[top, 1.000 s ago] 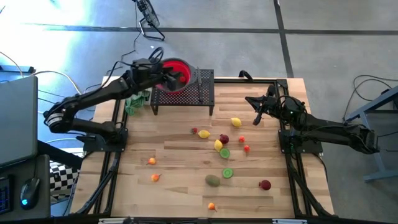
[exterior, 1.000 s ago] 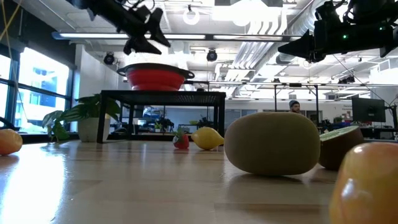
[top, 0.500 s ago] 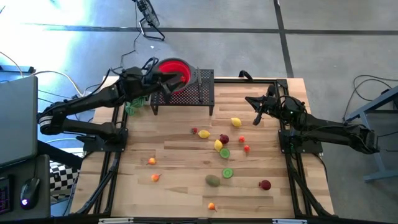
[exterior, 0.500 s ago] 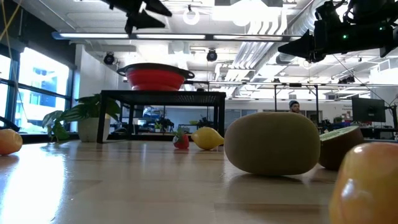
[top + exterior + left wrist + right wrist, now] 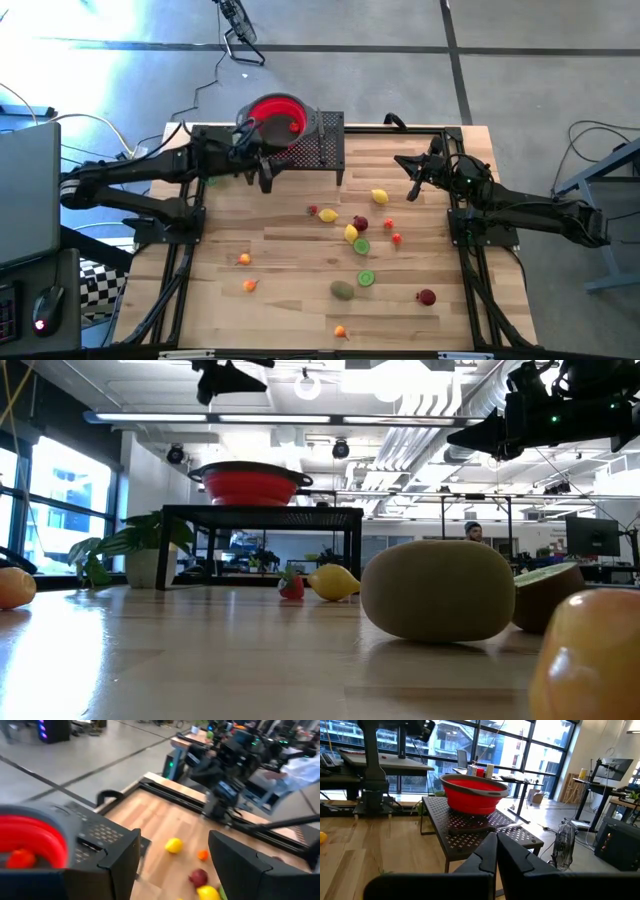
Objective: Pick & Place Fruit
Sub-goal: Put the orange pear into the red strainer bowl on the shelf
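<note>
two pincers, left pincer (image 5: 262,172) spread beside red bowl (image 5: 276,112), right pincer (image 5: 412,181) pressed together

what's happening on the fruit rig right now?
The left gripper is open and empty, held above the near edge of the black perforated stand. The red bowl on that stand already holds a small red-orange fruit. The right gripper is shut and waits at the table's right side. Most of the fruit is not yet collected: a lemon, a kiwi, kiwi halves and small red and orange pieces lie loose on the wood.
</note>
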Tool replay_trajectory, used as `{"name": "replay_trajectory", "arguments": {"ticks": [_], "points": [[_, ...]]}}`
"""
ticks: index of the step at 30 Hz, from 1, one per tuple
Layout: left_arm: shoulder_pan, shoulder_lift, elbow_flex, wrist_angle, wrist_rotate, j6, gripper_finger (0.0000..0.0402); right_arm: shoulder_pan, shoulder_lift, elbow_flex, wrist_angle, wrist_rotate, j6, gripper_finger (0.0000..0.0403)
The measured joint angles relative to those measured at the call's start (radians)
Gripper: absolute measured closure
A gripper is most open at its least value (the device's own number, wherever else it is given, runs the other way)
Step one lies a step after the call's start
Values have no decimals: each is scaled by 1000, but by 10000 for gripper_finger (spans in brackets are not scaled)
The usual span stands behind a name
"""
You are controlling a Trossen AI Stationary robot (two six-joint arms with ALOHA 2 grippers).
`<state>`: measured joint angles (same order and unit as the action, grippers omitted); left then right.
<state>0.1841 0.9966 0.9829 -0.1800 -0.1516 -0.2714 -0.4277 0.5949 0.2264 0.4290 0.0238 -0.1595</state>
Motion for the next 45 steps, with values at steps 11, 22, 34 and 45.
{"name": "replay_trajectory", "arguments": {"ticks": [11,22,34,45], "points": [[-210,0,0,-125,0,-180,172,0,0,0,0,0,0,399],[-393,2,0,-393,-16,-391,172,0,0,0,0,2,0,399],[-606,95,0,-840,-25,-764,172,0,2,0,-7,1,23,399],[-749,288,0,-848,-9,-781,172,0,7,0,-16,0,35,399]]}}
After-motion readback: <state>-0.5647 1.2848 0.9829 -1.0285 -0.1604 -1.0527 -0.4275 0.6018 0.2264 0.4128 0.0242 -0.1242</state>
